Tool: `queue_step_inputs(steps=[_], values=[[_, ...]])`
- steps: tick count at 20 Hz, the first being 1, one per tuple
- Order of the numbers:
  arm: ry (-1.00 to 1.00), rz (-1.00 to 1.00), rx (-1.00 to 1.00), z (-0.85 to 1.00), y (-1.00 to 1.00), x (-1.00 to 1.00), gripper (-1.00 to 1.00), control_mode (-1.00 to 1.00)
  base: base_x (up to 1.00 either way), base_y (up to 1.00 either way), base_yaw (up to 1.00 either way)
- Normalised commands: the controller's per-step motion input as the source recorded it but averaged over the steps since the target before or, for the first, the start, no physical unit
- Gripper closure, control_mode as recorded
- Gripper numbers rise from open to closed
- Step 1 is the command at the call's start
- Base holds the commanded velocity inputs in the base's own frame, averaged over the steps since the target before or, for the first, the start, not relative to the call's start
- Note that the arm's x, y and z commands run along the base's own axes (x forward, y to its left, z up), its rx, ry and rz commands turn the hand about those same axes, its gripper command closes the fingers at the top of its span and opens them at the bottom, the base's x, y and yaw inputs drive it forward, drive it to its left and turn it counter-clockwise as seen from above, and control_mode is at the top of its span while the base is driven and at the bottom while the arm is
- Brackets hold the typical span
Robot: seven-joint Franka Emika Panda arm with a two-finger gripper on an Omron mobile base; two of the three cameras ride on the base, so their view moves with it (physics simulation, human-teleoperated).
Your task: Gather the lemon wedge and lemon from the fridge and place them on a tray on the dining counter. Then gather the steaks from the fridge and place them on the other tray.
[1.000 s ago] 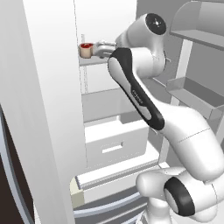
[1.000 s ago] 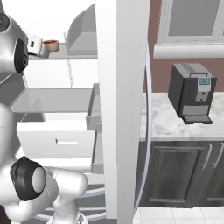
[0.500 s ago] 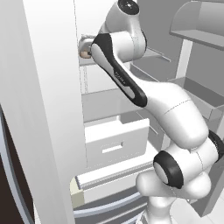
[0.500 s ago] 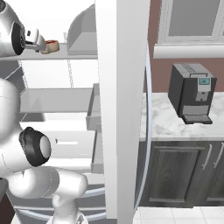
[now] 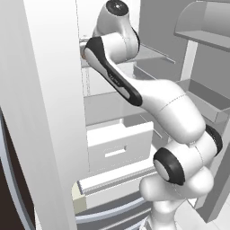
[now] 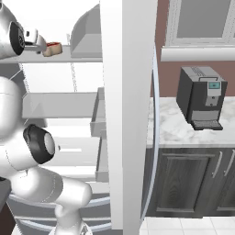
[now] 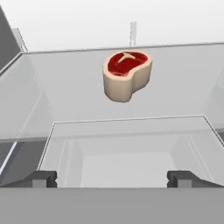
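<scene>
Tool (image 7: 112, 178) wide open, nothing held, fingertips (image 7: 41, 178) spread far apart at fridge shelf (image 7: 127, 135) edge. Steak (image 7: 127, 75) lies further back on this glass shelf, well clear of the tool. Coffee machine (image 6: 202, 97) on counter (image 6: 183, 128) beside fridge

Black coffee machine (image 6: 202, 97) on a white marble counter (image 6: 170, 127), above dark grey cabinet doors (image 6: 176, 183). Upper cabinet with a glass front (image 6: 198, 19) on a reddish-brown wall (image 6: 161, 23). White tiled floor (image 6: 183, 225) below.
</scene>
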Motion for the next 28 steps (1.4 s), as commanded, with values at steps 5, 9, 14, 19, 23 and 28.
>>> queue_step_inputs(steps=[5,9,14,19,23,28], values=[[-0.06,0.05,0.00,-0.13,0.00,0.23,-1.00,-1.00,0.00,0.00,0.00],[-0.01,0.03,0.00,-0.06,0.00,0.31,-1.00,-1.00,0.00,0.00,0.00],[0.00,0.01,0.00,0.00,-0.03,0.31,-1.00,-1.00,0.00,0.00,0.00],[0.01,0.00,0.00,0.00,-0.03,0.29,-1.00,-1.00,0.00,0.00,0.00],[0.02,0.00,0.00,0.00,0.00,0.40,-1.00,-1.00,0.00,0.00,0.00],[0.03,0.00,0.00,0.00,0.00,0.37,-1.00,-1.00,0.00,0.00,0.00]])
